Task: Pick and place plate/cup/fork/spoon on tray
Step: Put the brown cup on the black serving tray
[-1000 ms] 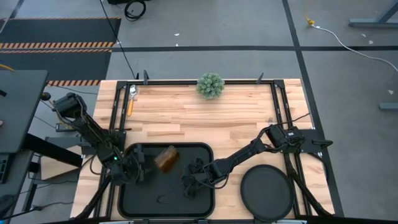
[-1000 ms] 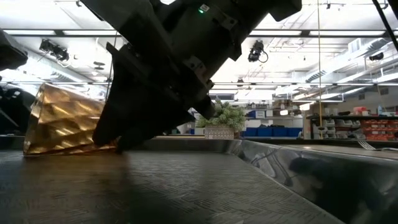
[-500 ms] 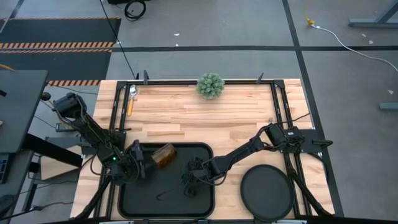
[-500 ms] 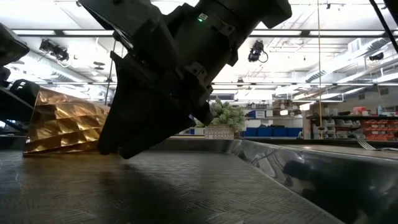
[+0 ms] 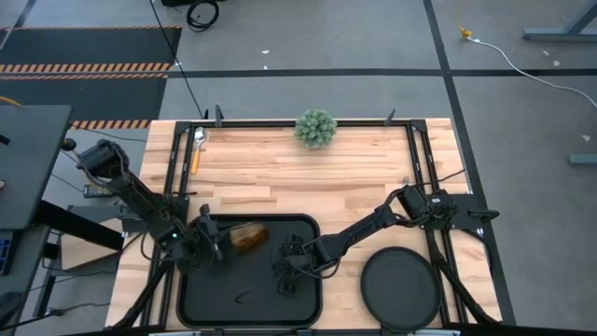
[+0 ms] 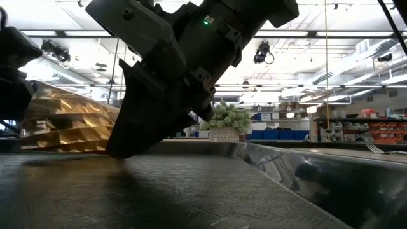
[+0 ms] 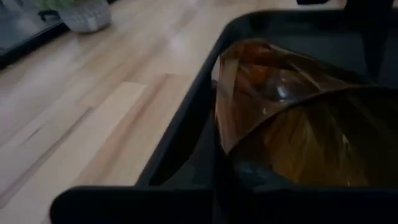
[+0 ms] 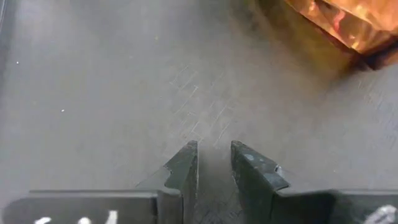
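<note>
**Left gripper clamps the cup on the tray**

The cup (image 5: 246, 236) lies on its side in the tray (image 5: 308, 297), near the tray's far-left corner, and the left gripper (image 5: 213, 242) is clenched on its rim (the left wrist view shows the amber wall right at the fingers). The right gripper (image 8: 213, 163) hangs low over the tray floor toward the middle; its fingers (image 8: 184, 168) stand a narrow gap apart with nothing between them. The thin dark thing on the tray floor near the front edge may be the fork, though it is too small to tell. The plate (image 5: 399, 287) sits on the table just right of the tray, and the spoon (image 5: 197, 147) lies at the far-left corner of the table, well left of a small potted plant (image 5: 316, 128).

The step in hand looks like standing the cup upright. To do it well, the left arm should lift only enough to clear the floor, rotate slowly so the thin plastic does not slip or buckle, and set the base flat before releasing. The right arm is best kept clear of the swing.
</note>
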Available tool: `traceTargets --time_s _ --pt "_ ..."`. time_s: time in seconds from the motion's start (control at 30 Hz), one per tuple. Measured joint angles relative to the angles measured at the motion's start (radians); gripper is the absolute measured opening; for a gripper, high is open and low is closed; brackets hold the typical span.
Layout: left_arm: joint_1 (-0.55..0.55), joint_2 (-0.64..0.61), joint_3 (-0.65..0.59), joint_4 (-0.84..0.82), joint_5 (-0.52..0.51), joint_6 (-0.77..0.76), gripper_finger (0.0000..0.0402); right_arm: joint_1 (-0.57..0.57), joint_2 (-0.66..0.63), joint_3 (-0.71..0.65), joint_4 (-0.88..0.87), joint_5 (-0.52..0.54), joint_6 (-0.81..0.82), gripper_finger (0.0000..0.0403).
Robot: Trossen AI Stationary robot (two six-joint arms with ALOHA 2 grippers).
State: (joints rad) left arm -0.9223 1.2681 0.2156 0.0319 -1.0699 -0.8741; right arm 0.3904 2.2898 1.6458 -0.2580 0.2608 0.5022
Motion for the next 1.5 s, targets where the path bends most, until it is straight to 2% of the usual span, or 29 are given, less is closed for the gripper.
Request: traceTargets --time_s 0.13,0.23,0.47,0.63,0.87,1.03,1.2,1.5 --pt "0.049 -0.004 0.050 -0.033 0.114 0.090 0.0009 0.003 0.000 0.050 -0.085 -0.018 0.007 0.0095" --pt "0.083 -0.014 0.138 -0.159 0.216 0.139 0.0009 0.006 0.000 0.089 -0.142 -0.017 -0.001 0.0093" --pt "0.117 -0.022 0.429 -0.756 0.419 0.116 0.0011 0.009 -0.001 0.110 -0.145 0.007 -0.003 0.0093" --pt "0.097 -0.022 0.586 -1.128 0.629 0.020 0.0012 0.029 0.000 0.097 -0.141 0.039 0.001 0.0092" --pt "0.085 -0.022 0.677 -1.376 0.874 -0.025 0.0012 0.042 0.000 0.097 -0.117 0.061 -0.008 0.0087" --pt "0.144 -0.020 0.697 -1.513 1.049 0.059 0.0013 0.040 0.000 0.097 -0.117 0.054 -0.029 0.0087" --pt "0.281 -0.020 0.708 -1.595 1.070 0.214 0.0013 0.020 0.000 0.097 -0.117 0.006 -0.040 0.0087" --pt "0.584 -0.018 0.708 -1.512 1.000 0.582 0.0013 0.022 0.000 0.097 -0.113 0.007 -0.079 0.0087"
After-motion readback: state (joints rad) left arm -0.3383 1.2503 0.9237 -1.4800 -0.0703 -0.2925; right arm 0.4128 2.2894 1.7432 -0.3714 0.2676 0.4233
